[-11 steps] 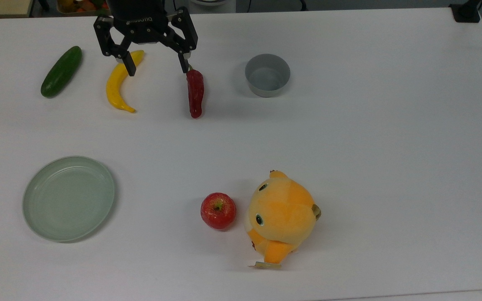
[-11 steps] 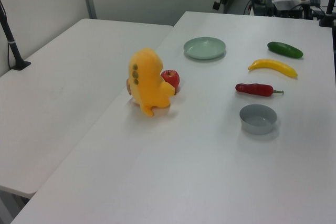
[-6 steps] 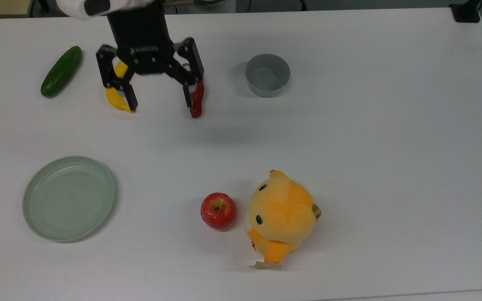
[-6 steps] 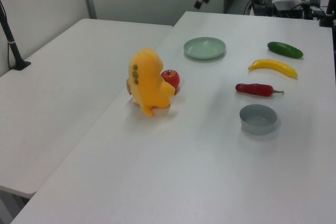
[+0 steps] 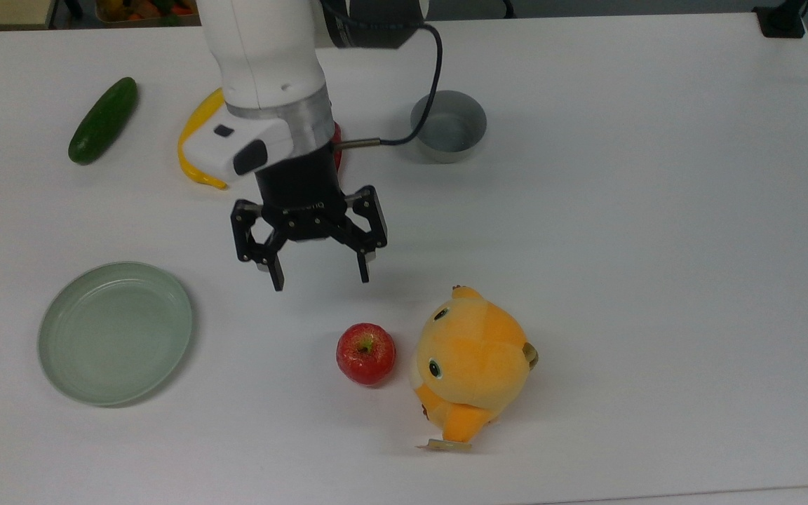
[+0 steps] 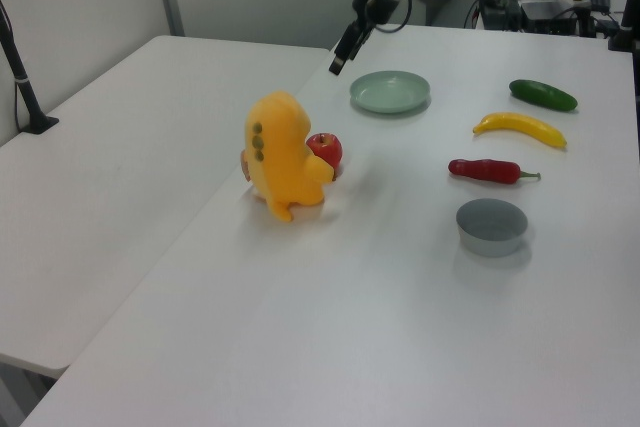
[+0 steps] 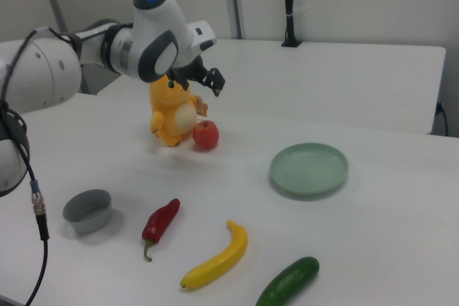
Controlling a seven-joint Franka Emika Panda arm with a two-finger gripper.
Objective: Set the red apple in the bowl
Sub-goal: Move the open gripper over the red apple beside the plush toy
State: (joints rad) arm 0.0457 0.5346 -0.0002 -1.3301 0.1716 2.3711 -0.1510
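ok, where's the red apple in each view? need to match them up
Top view: red apple, low centre.
Left view: red apple, just left of centre.
Right view: red apple, left of centre.
Shared landmark: the orange plush toy right beside it.

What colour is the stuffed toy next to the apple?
Orange and yellow; the stuffed toy shows best in the top view.

In the top view the arm (image 5: 264, 70) is covering most of the chili pepper (image 5: 337, 140) and part of the banana (image 5: 193, 140); the plush toy (image 6: 280, 157) is hiding part of the red apple (image 6: 326, 149) in the left view.
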